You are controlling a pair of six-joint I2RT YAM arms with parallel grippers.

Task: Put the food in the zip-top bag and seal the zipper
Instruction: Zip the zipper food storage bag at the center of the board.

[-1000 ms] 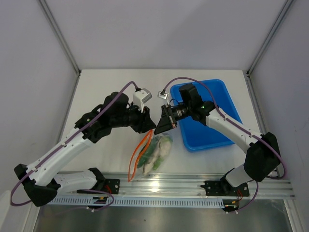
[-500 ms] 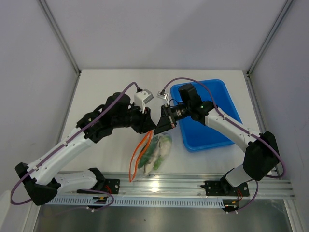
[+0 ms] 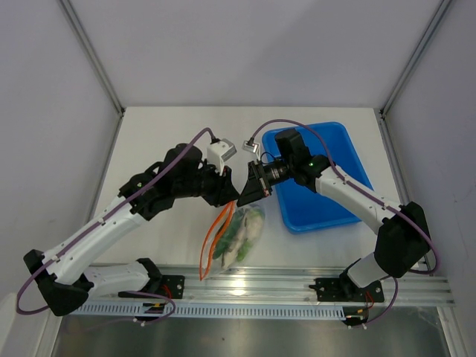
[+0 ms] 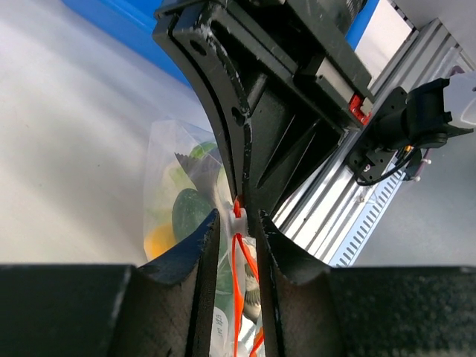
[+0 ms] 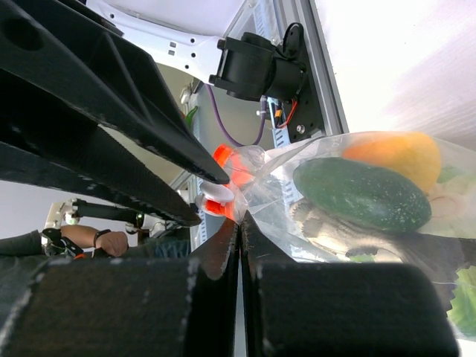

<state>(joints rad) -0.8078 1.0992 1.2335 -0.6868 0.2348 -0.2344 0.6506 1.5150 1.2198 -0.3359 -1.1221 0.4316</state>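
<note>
The clear zip-top bag (image 3: 244,232) hangs between the two grippers above the table's near edge. The food shows through it: a dark green piece (image 5: 361,193), a yellow-orange piece (image 5: 390,155) and a grey fish (image 4: 251,297). The orange-red zipper (image 3: 216,232) droops in a loop to the bag's left. My right gripper (image 5: 239,222) is shut on the bag's clear top corner, just below the zipper's white slider (image 5: 216,195). My left gripper (image 4: 238,223) faces it tip to tip, its narrow jaws closing around that slider (image 4: 238,218).
The blue tray (image 3: 327,201) lies at the right, under the right forearm. An aluminium rail (image 3: 297,282) with the arm bases runs along the near edge. White walls close in the table on three sides.
The left jaws have narrowed onto the zipper's slider. Both arms and the bag have barely shifted.
</note>
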